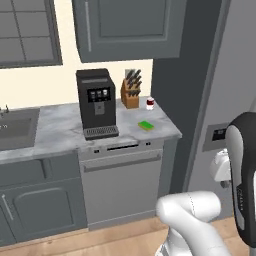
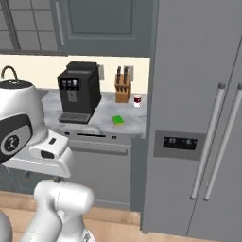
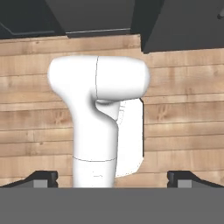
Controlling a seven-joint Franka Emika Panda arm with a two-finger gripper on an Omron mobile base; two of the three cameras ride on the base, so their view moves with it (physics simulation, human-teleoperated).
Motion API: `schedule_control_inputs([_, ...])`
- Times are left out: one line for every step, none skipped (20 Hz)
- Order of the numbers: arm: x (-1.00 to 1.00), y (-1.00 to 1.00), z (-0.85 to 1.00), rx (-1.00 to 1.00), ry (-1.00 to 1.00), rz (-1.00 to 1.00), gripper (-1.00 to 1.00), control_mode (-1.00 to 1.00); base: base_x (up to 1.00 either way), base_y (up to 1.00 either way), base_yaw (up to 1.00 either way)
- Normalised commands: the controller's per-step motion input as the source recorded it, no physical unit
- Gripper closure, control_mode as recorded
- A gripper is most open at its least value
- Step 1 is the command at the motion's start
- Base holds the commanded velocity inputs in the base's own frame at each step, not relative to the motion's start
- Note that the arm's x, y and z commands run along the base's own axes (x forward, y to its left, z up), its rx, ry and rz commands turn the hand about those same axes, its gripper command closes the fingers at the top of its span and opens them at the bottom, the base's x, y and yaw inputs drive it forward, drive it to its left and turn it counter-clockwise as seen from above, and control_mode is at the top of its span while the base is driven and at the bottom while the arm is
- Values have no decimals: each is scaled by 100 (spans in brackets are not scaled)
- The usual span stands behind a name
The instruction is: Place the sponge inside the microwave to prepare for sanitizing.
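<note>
Sponge (image 1: 145, 125) lay near counter's (image 1: 60, 130) front right corner; likely light, soft; best pinched across short sides. Gripper (image 3: 112, 178) wide apart, empty.

Cream back wall (image 1: 65, 82), dark grey upper cabinet (image 1: 127, 27) above a grey marble counter (image 1: 60, 127). Gridded window (image 1: 27, 30) at the upper left, sink (image 1: 15, 127) set into the counter's left end. Black coffee machine (image 1: 96, 102) mid-counter, knife block (image 1: 130, 92) and a small red jar (image 1: 149, 103) at the back right corner. Silver dishwasher (image 1: 122, 182) under the counter's right end, grey base cabinets (image 1: 37, 205) left of it. Tall stainless fridge (image 2: 198, 118) with two vertical handles and a dispenser panel right of the counter. Light wood plank floor (image 3: 183, 109)
</note>
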Motion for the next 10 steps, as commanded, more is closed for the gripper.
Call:
schedule_control_inputs([0, 0, 0, 0, 0, 0, -100, 100, 77, 24, 0])
schedule_control_inputs([0, 0, 0, 0, 0, 0, -100, 100, 76, 22, 0])
schedule_control_inputs([0, 0, 0, 0, 0, 0, -100, 100, 74, 21, 0])
schedule_control_inputs([0, 0, 0, 0, 0, 0, -100, 100, 71, 19, 0])
schedule_control_inputs([0, 0, 0, 0, 0, 0, -100, 100, 70, 21, 0])
schedule_control_inputs([0, 0, 0, 0, 0, 0, -100, 100, 64, 32, 0])
schedule_control_inputs([0, 0, 0, 0, 0, 0, -100, 100, 51, 39, 0])
schedule_control_inputs([0, 0, 0, 0, 0, 0, -100, 100, 54, 34, 0])
schedule_control_inputs([0, 0, 0, 0, 0, 0, -100, 100, 57, 35, 0])
schedule_control_inputs([0, 0, 0, 0, 0, 0, -100, 100, 57, 32, 0])
